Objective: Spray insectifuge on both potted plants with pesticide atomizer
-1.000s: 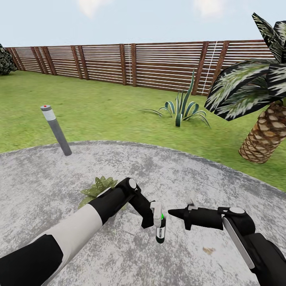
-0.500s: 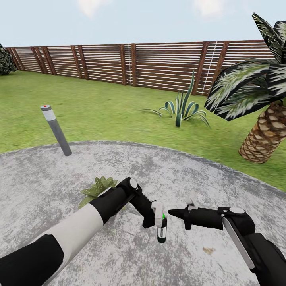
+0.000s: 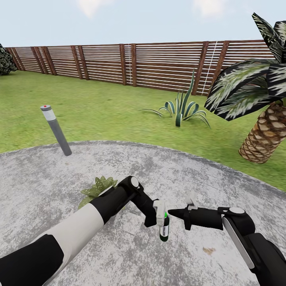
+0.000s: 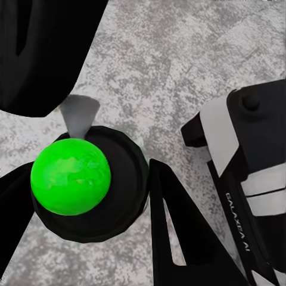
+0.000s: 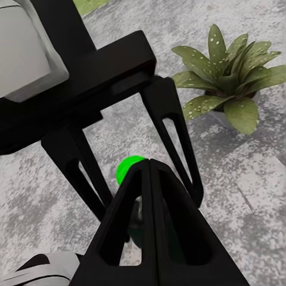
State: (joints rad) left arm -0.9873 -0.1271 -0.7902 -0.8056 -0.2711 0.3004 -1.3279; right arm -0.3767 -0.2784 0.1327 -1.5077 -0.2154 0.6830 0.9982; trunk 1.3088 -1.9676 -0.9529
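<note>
Pickup done: left pincer (image 3: pixel 161 216) clamped around the pesticide atomizer (image 3: pixel 164 230), held above the patio (image 3: pixel 206 178). Right pincer (image 3: pixel 174 213) fingers pressed together, empty, just beside the bottle. One potted plant (image 3: pixel 97 188) sits behind the left arm; spraying both plants remains.

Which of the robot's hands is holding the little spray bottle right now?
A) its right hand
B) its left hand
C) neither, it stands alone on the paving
B: the left gripper has its fingers on either side of the pesticide atomizer, while the right gripper is pinched shut beside it, holding nothing.
</note>
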